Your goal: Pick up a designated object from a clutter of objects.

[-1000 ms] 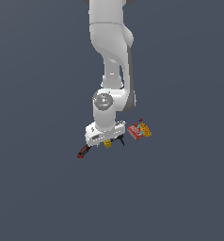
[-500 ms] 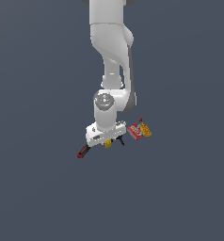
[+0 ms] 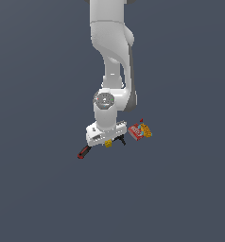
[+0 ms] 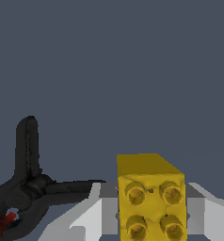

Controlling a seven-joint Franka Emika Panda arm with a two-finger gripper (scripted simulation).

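Two pale fingers (image 4: 92,214) flank the yellow brick (image 4: 150,197) in the wrist view, one on each side of it, and the pincer (image 3: 108,142) looks narrowed onto it, studs facing the camera. Whether the pads are actually pressing the brick's sides or only sitting just beside them, I cannot tell from here (the contact line is cut off at the frame's edge). So, my read: the reach and the descent are done, the grasp is at or near closure, and the lift is what is left. From the exterior view the brick (image 3: 108,143) shows as a small yellow spot right under the hand, low, and I can't make out any gap between it and the desk (image 3: 180,198).

Moving outward, the black clamp (image 4: 27,188) sits near the pincer, its arms splayed and one arm reaching toward the nearer finger; it looks close but apart. The screwdriver (image 3: 84,151) pokes out on the exterior view's left, handle end clear of the hand, the rest hidden beneath it. The red-and-yellow box (image 3: 139,130) lies on the exterior view's right, near but not touching.

Room to move? Straight up is wide open, nothing overhead but the arm itself. Sideways is tighter: screwdriver crowds one flank, clamp and box the other. A clean vertical pull looks the safest exit, I'd say. No desk edge shows anywhere.
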